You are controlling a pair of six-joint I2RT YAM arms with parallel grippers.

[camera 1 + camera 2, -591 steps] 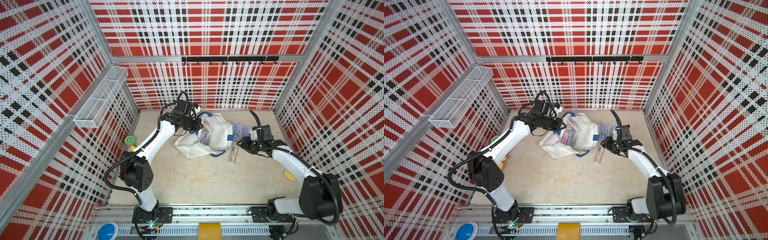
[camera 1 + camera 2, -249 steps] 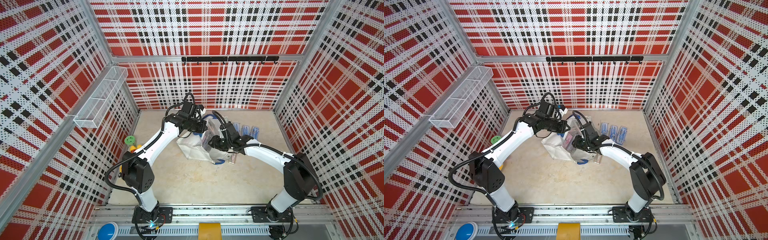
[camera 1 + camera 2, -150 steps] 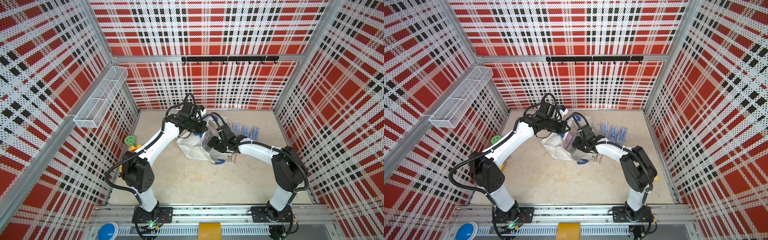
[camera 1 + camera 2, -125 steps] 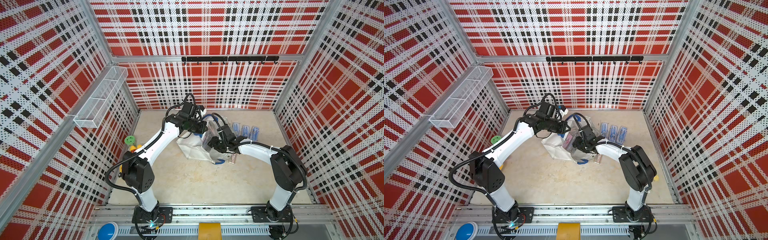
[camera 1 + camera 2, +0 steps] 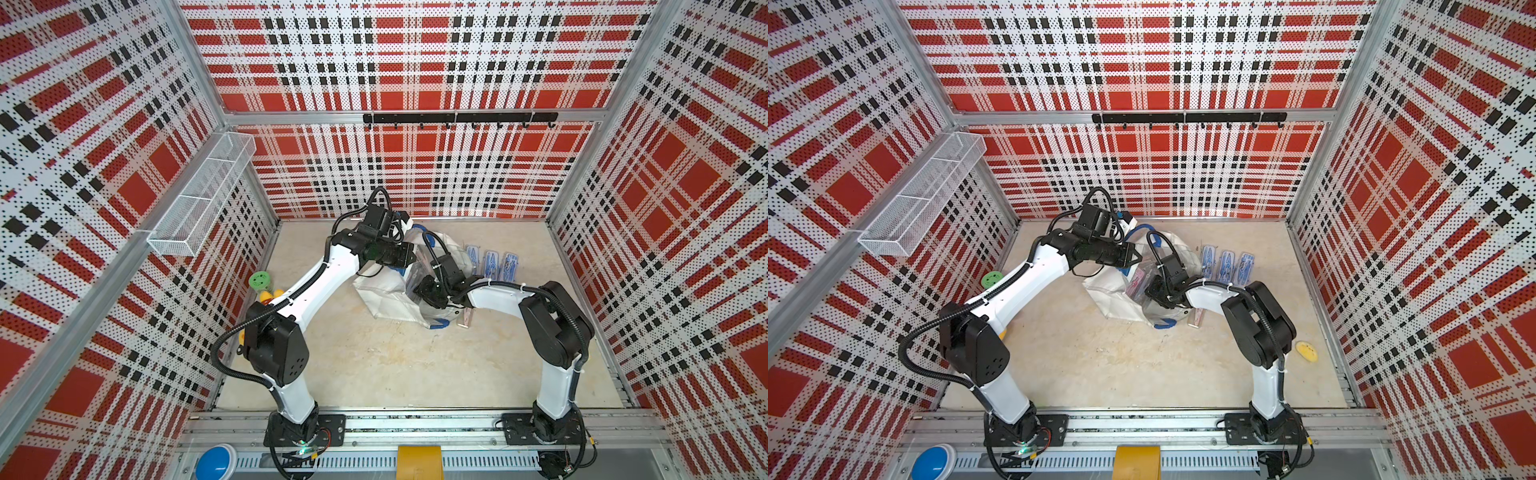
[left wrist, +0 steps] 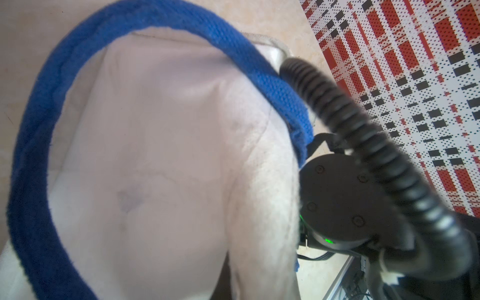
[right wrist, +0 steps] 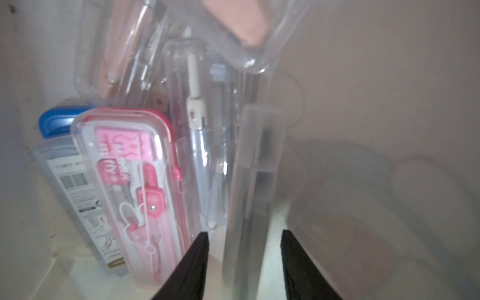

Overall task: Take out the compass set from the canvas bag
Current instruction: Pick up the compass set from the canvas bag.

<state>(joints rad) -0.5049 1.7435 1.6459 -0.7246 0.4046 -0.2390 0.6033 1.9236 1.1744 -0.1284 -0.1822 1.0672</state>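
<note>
Red, black and white plaid walls [image 5: 415, 62] close in the beige desk [image 5: 395, 365] on three sides, with a wire basket [image 5: 199, 199] on the left wall and a black hook rail [image 5: 457, 118] on the back one. The canvas bag [image 5: 386, 295] sits near the middle of the desk's back edge. It is white, creased and slumped, and the left wrist view shows a blue strap [image 6: 31, 155] looping over its cloth. The left gripper [image 5: 409, 258] is closed at the bag's upper rim; whether cloth is pinched between its tips cannot be told. The right gripper [image 7: 244, 232] reaches inside the bag with its black fingers [image 7: 197, 259] apart. They straddle a frosted clear case [image 7: 254, 168] that stands edge-on between them, with a gap on each side. Just beside that case inside the bag are a pink compass set [image 7: 130, 181], more clear cases and a blue-capped case [image 7: 59, 122]. On the desk, three blue compass sets [image 5: 490, 266] lie side by side between the bag and the right edge. A pinkish case [image 5: 465, 320] lies against the bag's front right side.
</note>
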